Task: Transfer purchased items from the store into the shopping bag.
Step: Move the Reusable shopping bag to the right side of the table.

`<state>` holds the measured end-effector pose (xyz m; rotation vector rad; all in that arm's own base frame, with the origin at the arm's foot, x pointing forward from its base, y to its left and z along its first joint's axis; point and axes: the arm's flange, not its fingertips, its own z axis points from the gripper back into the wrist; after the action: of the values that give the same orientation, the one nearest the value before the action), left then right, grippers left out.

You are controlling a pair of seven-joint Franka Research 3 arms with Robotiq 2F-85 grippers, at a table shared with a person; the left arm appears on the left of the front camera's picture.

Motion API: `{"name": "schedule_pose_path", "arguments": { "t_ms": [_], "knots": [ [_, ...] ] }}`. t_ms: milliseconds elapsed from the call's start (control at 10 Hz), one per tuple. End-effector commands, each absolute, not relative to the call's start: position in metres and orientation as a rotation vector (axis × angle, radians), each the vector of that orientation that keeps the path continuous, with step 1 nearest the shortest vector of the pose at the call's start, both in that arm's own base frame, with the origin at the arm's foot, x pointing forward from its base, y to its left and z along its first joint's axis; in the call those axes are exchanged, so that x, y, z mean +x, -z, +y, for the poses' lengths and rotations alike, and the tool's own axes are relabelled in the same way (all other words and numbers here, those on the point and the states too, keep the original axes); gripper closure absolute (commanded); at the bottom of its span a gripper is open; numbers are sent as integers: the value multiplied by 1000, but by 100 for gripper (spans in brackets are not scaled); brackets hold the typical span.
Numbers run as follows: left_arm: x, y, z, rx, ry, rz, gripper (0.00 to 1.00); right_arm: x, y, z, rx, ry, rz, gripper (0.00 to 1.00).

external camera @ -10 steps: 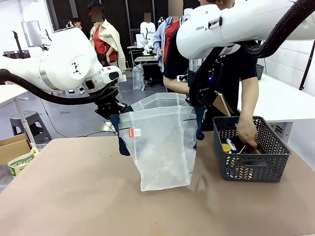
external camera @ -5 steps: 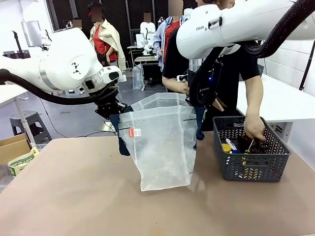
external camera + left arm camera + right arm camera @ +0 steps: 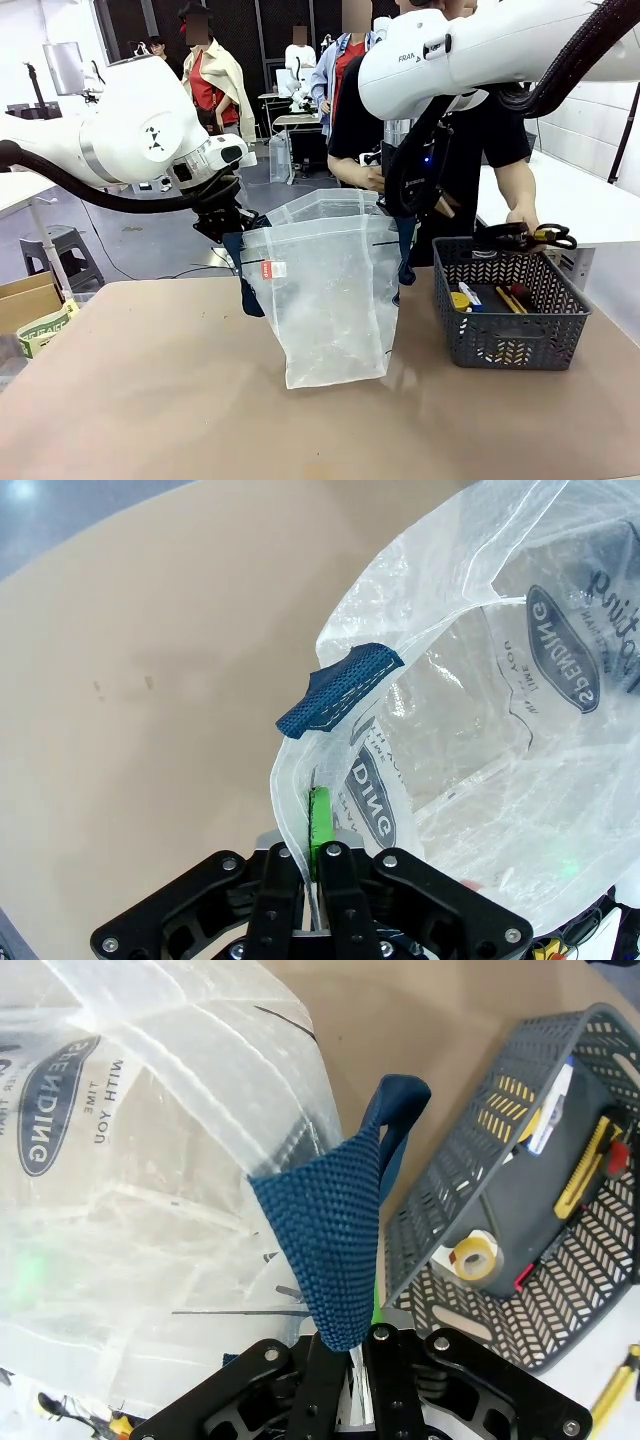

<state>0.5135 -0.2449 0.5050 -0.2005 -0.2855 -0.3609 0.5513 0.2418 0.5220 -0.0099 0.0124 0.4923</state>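
The left jaws are shut on the rim of the shopping bag. The thin film is pinched between the green pads, just below a short navy strap end. The right jaws are clamped on the navy strap handle at the opposite side of the bag's mouth. The webbing rises from between the fingers and is folded over at its top.

Between the two grips the bag is held upright with its mouth spread open. In the front view its base is seen resting on the brown desk. An oval logo is printed on the translucent wall, and a red-white tag is fixed near the rim on the robot's left.

The store, a dark grey mesh basket, stands on the desk to the robot's right of the bag, near it but apart. Among the purchased items lying inside are a yellow tape roll and a yellow-and-black utility knife. A dark tool with looped handles is held by the person's hand just above the basket's far rim.
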Motion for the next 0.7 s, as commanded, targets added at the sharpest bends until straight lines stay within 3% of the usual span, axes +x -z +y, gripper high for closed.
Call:
{"name": "schedule_pose_path", "arguments": {
  "t_ms": [0,600],
  "knots": [
    [509,-505,-242,-199,350,-289,100,551,-523,241,-11,-493,16,100],
    [509,-505,-242,-199,350,-289,100,551,-523,241,-11,-493,16,100]
  ]
}}
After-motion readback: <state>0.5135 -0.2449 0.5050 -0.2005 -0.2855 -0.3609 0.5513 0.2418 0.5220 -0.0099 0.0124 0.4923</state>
